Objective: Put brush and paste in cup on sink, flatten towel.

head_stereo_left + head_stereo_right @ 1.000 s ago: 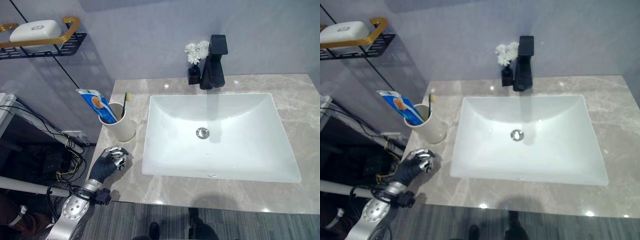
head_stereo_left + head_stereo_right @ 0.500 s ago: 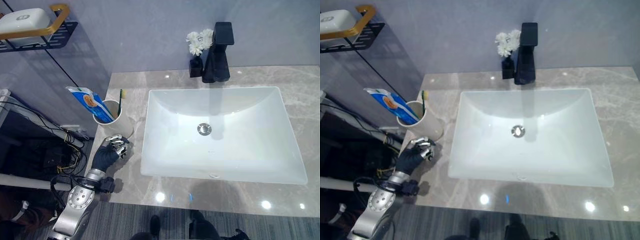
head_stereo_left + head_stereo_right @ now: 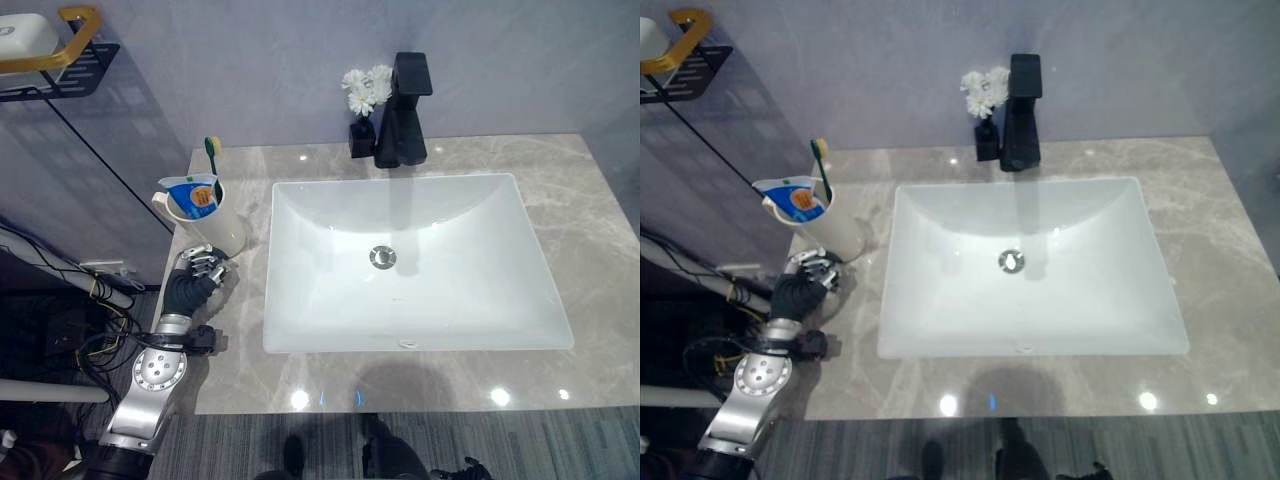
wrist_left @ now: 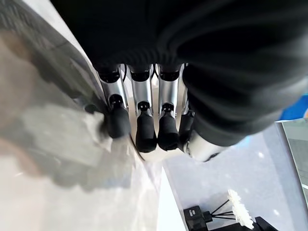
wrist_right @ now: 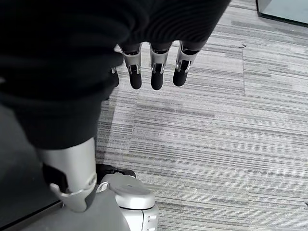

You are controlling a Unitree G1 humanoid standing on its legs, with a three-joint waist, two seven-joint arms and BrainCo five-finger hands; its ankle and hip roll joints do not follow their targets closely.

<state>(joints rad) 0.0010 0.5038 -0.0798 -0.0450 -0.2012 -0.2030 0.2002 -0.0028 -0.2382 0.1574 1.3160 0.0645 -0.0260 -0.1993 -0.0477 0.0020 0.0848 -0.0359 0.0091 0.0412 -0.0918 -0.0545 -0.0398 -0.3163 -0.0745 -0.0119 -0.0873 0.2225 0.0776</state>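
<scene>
risk: left hand sat just beside the base of the cream ceramic cup; any forward drift of the fingers would, I judge, nudge or tip it, since it stood close to the edge of the grey marble counter.
risk 2: blue-and-white toothpaste tube and green-headed toothbrush stuck well above the rim, so a bump there could lever them out.
risk 3: no towel in sight, so the flatten step had no visible target; that part looked undone.
left fingers: curled in, dark tips resting on the counter, clamped on nothing; cup just beyond the tips, contact hard to tell.
right fingers: hanging straight and relaxed over the grey striped floor, holding nothing.
brush and paste: both standing in the cup, just past the left fingertips.
white rectangular sink basin: beside the cup, to the right of both cup and fingers.
</scene>
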